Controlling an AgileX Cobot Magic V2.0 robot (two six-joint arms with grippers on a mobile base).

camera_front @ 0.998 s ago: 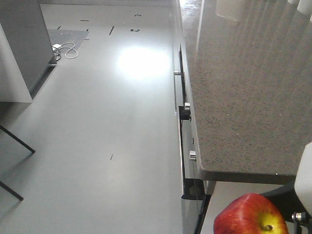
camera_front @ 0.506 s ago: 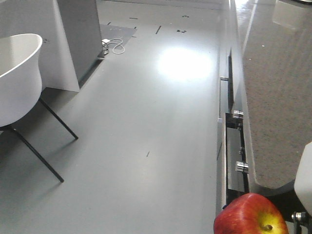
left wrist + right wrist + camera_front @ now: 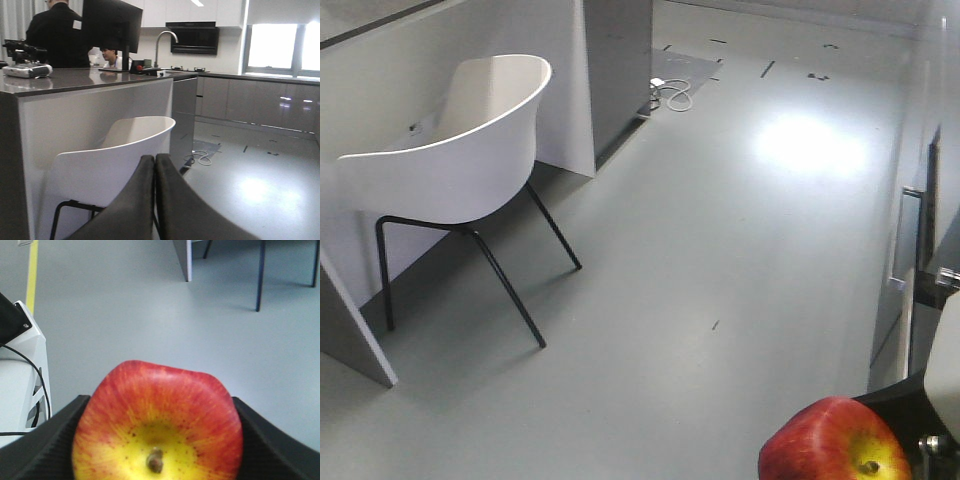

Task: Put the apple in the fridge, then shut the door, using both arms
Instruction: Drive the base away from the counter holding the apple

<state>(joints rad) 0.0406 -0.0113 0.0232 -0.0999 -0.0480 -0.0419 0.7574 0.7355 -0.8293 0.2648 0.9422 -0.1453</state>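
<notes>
Your right fingers (image 3: 272,442) are clamped on the apple (image 3: 157,425), one dark pad on each flank, the stem end facing the wrist camera. In the front view the apple sits at 5 o'clock, exactly where it sat a second ago, so the grip has not slipped. Your left fingers (image 3: 135,205) are pressed together along their length with nothing between them.

What has changed is everything behind the apple. The cabinet fronts (image 3: 920,250) that ran up the middle of the front view a second ago now sit at the 3 o'clock edge. A white chair (image 3: 470,150), cut off at the left edge then, now fills 9 to 10 o'clock. The floor (image 3: 720,250) spreads across the centre. The white cable (image 3: 670,92) has moved from 10 o'clock to near 12. I judge that the base is swinging left while both arms hold their pose.

For the task, this looks like transit only. No fridge or door shows in any view; the left wrist sees the chair against a counter (image 3: 75,82). Placing has not begun, and the free left arm looks the natural one for the door.
</notes>
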